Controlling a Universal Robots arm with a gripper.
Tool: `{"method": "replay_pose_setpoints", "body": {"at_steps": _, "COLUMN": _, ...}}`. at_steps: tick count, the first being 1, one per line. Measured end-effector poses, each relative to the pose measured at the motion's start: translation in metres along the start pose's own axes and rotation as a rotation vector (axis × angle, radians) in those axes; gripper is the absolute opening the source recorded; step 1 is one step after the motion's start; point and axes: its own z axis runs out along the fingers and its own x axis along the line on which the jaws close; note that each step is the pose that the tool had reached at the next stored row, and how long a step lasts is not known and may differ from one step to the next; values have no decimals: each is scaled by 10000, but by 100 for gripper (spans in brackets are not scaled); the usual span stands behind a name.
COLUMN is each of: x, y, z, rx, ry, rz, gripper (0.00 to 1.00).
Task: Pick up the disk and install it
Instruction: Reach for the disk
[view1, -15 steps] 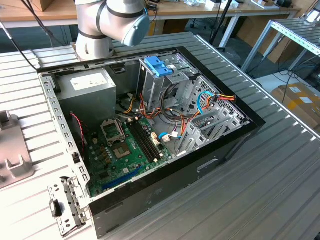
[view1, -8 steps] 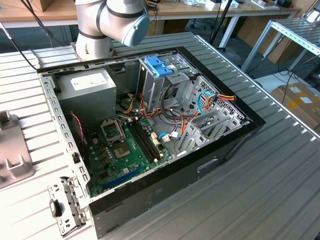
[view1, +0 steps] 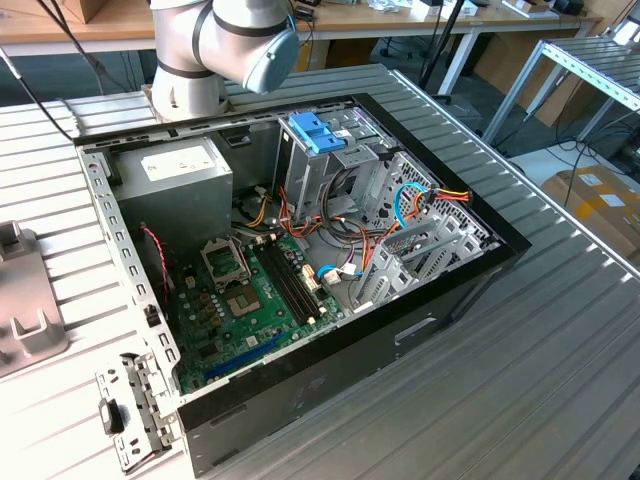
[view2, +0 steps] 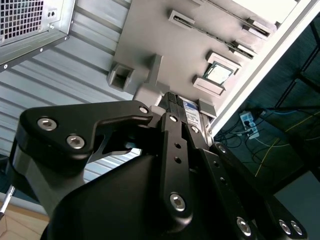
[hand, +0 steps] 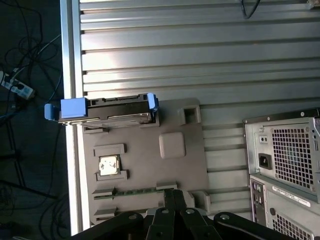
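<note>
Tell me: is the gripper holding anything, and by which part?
Not the disk: it stands on the grey tray, apart from the gripper. The gripper holds nothing else either.

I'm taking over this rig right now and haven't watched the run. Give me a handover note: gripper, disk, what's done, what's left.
Gripper: above the grey fixture plate, apart from the disk; shut.
Disk: on edge in its light-blue frame, in a slot at one end of the plate, by the table's edge.
Computer case: open, with the drive cage and its blue tabs inside.
Done: nothing yet.
Left: disk not yet picked up, not yet installed.
</note>
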Motion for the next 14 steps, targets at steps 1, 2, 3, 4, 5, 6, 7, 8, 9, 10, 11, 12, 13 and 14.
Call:
{"method": "replay_pose_setpoints", "body": {"at_steps": 1, "x": 5, "y": -1, "z": 1, "rx": 0, "ry": 0, "rz": -1, "gripper": 11}}
{"method": "replay_pose_setpoints", "body": {"at_steps": 2, "x": 8, "y": -1, "z": 0, "rx": 0, "ry": 0, "rz": 0, "gripper": 11}}
{"method": "replay_pose_setpoints", "body": {"at_steps": 3, "x": 11, "y": -1, "z": 0, "rx": 0, "ry": 0, "rz": 0, "gripper": 11}}
{"method": "replay_pose_setpoints", "body": {"at_steps": 4, "x": 13, "y": -1, "z": 0, "rx": 0, "ry": 1, "rz": 0, "gripper": 11}}
{"method": "replay_pose_setpoints", "body": {"at_steps": 5, "x": 16, "y": -1, "z": 1, "rx": 0, "ry": 0, "rz": 0, "gripper": 11}}
{"method": "replay_pose_setpoints", "body": {"at_steps": 6, "x": 19, "y": -1, "z": 1, "rx": 0, "ry": 1, "rz": 0, "gripper": 11}}
{"method": "replay_pose_setpoints", "body": {"at_steps": 7, "x": 22, "y": -2, "z": 1, "rx": 1, "ry": 1, "rz": 0, "gripper": 11}}
{"method": "replay_pose_setpoints", "body": {"at_steps": 8, "x": 24, "y": -2, "z": 2, "rx": 0, "ry": 0, "rz": 0, "gripper": 11}}
{"method": "replay_pose_setpoints", "body": {"at_steps": 9, "x": 27, "y": -2, "z": 2, "rx": 0, "ry": 0, "rz": 0, "gripper": 11}}
{"method": "replay_pose_setpoints", "body": {"at_steps": 10, "x": 32, "y": -2, "z": 2, "rx": 0, "ry": 0, "rz": 0, "gripper": 11}}
{"method": "replay_pose_setpoints", "body": {"at_steps": 11, "x": 36, "y": -3, "z": 3, "rx": 0, "ry": 0, "rz": 0, "gripper": 11}}
{"method": "replay_pose_setpoints", "body": {"at_steps": 12, "x": 39, "y": -3, "z": 3, "rx": 0, "ry": 0, "rz": 0, "gripper": 11}}
{"method": "replay_pose_setpoints", "body": {"at_steps": 13, "x": 42, "y": -3, "z": 3, "rx": 0, "ry": 0, "rz": 0, "gripper": 11}}
{"method": "replay_pose_setpoints", "body": {"at_steps": 14, "x": 46, "y": -3, "z": 3, "rx": 0, "ry": 1, "rz": 0, "gripper": 11}}
